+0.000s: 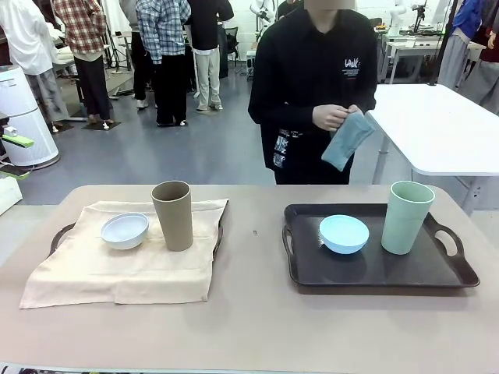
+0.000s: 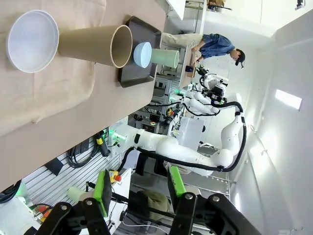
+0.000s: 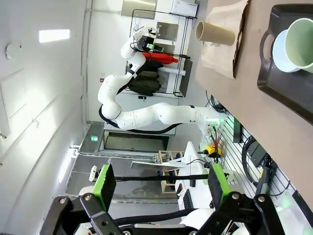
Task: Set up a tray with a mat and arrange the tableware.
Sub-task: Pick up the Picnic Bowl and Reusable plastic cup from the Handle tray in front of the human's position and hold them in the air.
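**Left tool** (image 2: 139,188). Its green pads (image 2: 102,191) stand part-way spread, with nothing between them. You will find it off the near side of the table (image 1: 249,327), well apart from all tableware.

**Right tool** (image 3: 160,183). Its jaws are spread wide and grip nothing. It also sits off the table's near side, well apart from the tableware.

**Left tray** (image 1: 61,234). It lies on the robot's left half of the table. A beige mat (image 1: 117,265) is draped over it, so you see the dark handles only at each end. The mat's near edge spills past the tray onto the table.
- The white bowl (image 1: 125,230) rests upright on the mat, toward the left.
- The tan-brown cup (image 1: 173,215) stands upright on the mat, just beside the white bowl on its right. You cannot tell whether the two touch.

**Right tray** (image 1: 374,269). It is dark and bare, with no mat under the tableware.
- The light blue bowl (image 1: 344,233) sits on the tray's left part.
- The pale green cup (image 1: 407,217) stands upright to the bowl's right, apart from it, near the right handle.

**Far side.** A person (image 1: 312,70) stands behind the table. Both hands (image 1: 331,117) hold a blue-grey cloth (image 1: 347,142) at waist height, clear of the table.
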Robot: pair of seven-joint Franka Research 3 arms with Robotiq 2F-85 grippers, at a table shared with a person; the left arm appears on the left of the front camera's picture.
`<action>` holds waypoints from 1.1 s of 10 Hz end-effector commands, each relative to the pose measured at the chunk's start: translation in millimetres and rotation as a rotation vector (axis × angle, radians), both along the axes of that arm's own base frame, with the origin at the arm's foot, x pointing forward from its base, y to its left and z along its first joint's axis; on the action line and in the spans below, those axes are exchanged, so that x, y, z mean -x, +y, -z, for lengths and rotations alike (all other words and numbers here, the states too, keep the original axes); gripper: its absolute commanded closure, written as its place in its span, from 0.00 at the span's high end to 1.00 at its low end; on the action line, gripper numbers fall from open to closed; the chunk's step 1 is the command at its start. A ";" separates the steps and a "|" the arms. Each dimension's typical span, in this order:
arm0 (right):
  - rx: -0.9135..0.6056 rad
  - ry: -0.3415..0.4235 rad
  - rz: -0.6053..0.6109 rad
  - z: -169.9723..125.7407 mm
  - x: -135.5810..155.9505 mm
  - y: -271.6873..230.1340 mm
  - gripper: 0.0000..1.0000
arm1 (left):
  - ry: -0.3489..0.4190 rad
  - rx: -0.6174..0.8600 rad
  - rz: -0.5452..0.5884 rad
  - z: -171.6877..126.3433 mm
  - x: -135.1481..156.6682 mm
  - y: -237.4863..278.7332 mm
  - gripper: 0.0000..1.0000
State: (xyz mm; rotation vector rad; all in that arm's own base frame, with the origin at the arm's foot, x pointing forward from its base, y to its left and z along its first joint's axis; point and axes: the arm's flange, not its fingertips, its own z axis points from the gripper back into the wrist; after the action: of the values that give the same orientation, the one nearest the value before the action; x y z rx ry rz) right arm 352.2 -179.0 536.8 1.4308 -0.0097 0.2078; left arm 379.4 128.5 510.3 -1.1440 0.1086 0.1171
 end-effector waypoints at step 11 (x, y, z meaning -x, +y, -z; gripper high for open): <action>-0.002 -0.005 0.003 -1.0 1.0 -1.2 1.00 | -0.016 0.015 -0.013 1.1 3.6 -1.9 0.63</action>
State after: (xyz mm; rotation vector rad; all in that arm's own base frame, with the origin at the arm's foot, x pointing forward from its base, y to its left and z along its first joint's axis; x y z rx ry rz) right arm 352.2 -179.0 536.8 1.4308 -0.0097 0.2078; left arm 379.3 128.5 510.2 -1.1442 0.1087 0.1174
